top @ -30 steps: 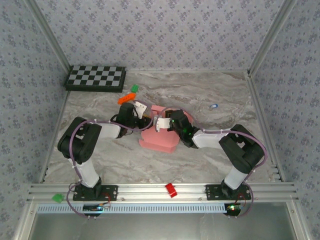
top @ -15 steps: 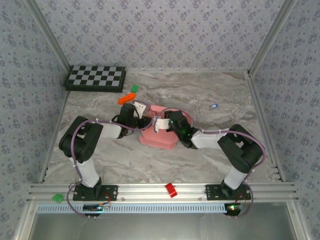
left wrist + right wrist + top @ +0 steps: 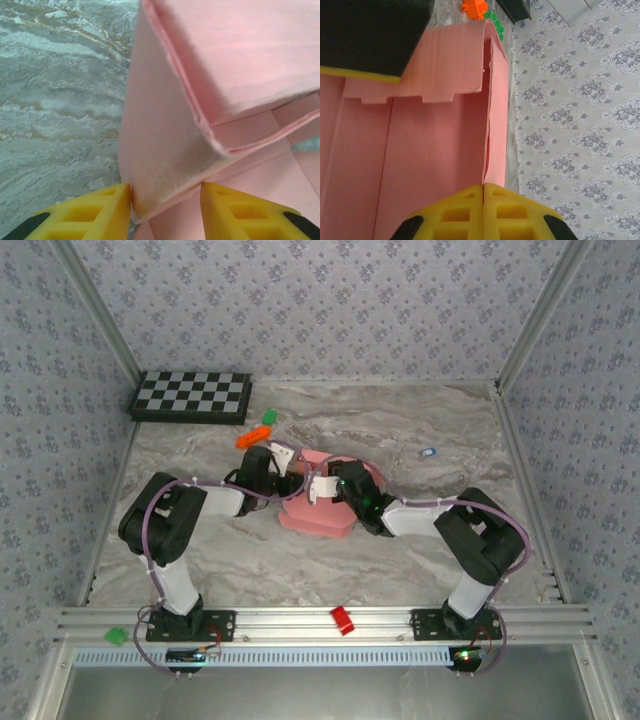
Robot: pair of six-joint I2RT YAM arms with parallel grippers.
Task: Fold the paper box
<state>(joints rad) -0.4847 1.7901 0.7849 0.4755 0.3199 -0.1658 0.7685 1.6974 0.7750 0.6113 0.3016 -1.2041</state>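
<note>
Pink paper box (image 3: 315,508), right of the checkerboard (image 3: 191,396) and nearer the arm bases. It looks more compact than a second ago: its near panel has drawn in, so I judge the fold is progressing. My left gripper (image 3: 166,210) is part open around a raised wall. My right gripper (image 3: 483,200), fingers together against the card, has edged toward the checkerboard.
</note>
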